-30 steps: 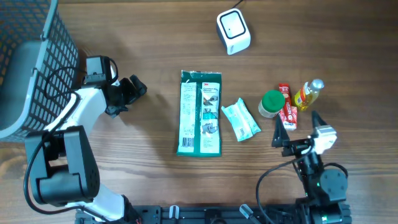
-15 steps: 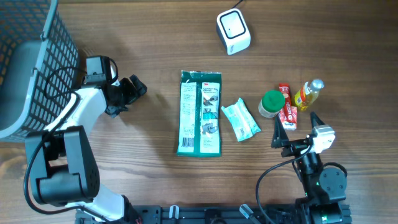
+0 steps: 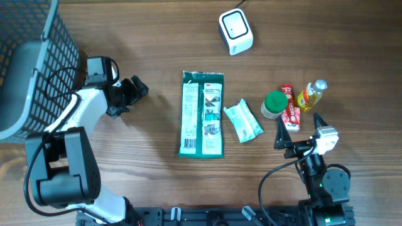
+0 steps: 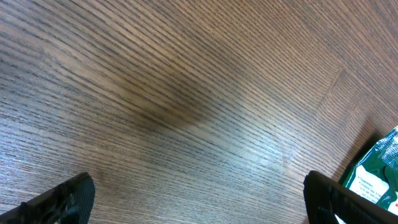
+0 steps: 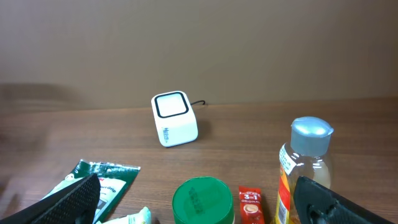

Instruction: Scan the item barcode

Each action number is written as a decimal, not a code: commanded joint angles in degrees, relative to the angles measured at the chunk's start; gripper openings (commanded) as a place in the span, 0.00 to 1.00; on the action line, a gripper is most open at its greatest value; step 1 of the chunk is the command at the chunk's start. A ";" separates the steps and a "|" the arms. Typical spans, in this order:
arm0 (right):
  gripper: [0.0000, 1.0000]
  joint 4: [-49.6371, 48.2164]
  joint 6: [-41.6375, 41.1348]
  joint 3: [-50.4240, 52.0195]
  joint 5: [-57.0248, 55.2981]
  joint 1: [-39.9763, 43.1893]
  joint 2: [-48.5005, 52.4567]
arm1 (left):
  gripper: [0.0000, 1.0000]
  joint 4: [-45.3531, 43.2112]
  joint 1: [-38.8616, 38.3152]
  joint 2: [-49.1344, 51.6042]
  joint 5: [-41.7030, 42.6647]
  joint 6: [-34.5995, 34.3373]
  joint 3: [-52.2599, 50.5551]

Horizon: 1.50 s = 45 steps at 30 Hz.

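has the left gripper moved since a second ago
No. The left gripper is in the same spot, jaws open, with the same gap to the basket and to the green packet.

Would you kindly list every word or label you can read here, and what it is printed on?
"3in1": on the red sachet.
Too small or blurred to read: the print on the green package, white scanner, yellow bottle and white pack.
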<state>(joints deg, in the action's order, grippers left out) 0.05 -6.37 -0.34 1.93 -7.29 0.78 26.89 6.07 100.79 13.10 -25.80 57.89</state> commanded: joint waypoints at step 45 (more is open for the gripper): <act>1.00 -0.15 0.35 0.04 0.90 0.28 -0.57 | 1.00 18.80 -8.22 -91.49 -6.43 0.02 -15.47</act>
<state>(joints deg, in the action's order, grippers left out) 0.03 -6.37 -0.34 1.93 -7.29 0.73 50.37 -1.54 14.72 9.21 -25.85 46.24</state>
